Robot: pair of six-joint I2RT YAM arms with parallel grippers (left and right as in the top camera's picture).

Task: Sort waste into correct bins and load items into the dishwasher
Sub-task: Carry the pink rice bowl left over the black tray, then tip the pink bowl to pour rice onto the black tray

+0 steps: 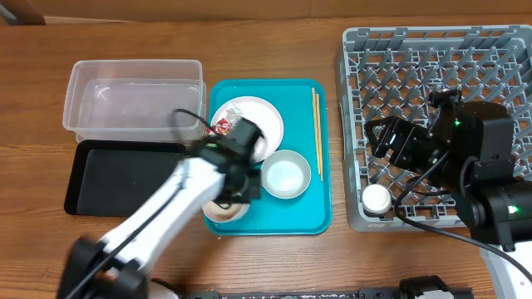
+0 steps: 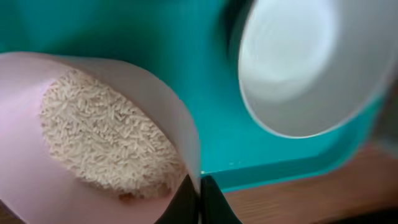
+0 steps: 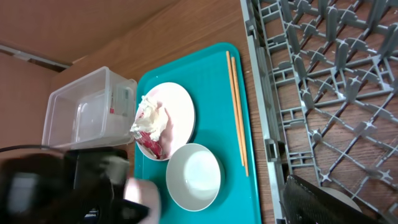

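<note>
The left gripper (image 2: 200, 198) is pinched shut on the rim of the pink bowl (image 2: 22, 130) of rice (image 2: 99, 134), at the teal tray's (image 1: 320, 208) front edge. The 2 bins, the clear tub (image 1: 133, 104) and the black tray (image 1: 125, 178), lie to its left. The right gripper (image 1: 384, 141), jaws wide and empty, hovers over the rack (image 1: 499, 50), well apart.

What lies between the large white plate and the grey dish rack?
The wooden chopstick pair, lying on the teal tray; the overhead and right wrist views both show it.
</note>
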